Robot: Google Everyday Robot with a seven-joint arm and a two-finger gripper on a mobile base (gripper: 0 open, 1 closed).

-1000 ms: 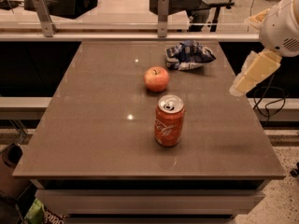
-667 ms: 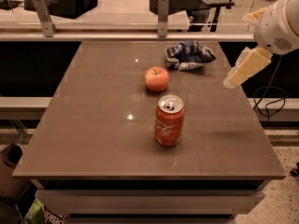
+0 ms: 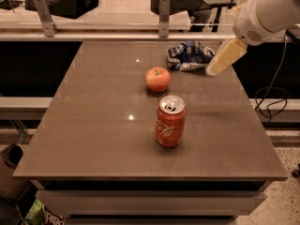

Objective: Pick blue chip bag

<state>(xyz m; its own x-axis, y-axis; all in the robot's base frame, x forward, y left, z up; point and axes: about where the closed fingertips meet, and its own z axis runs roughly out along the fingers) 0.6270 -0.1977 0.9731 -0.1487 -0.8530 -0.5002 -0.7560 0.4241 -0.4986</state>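
The blue chip bag (image 3: pixel 189 56) lies crumpled at the far right of the brown table (image 3: pixel 93 125), dark blue with white and silver patches. My gripper (image 3: pixel 213 70) hangs from the white arm at the upper right, its cream-coloured fingers pointing down-left, just right of the bag and above the table's right side. It holds nothing that I can see.
A red apple (image 3: pixel 157 78) sits left of and nearer than the bag. A red soda can (image 3: pixel 170 121) stands upright in the middle of the table. A rail with two posts (image 3: pixel 164 15) runs behind the table. A cable (image 3: pixel 274 97) hangs at the right.
My gripper has moved left and slightly away, from beyond the table's right edge to right beside the blue chip bag. The bag, apple and can have not moved.
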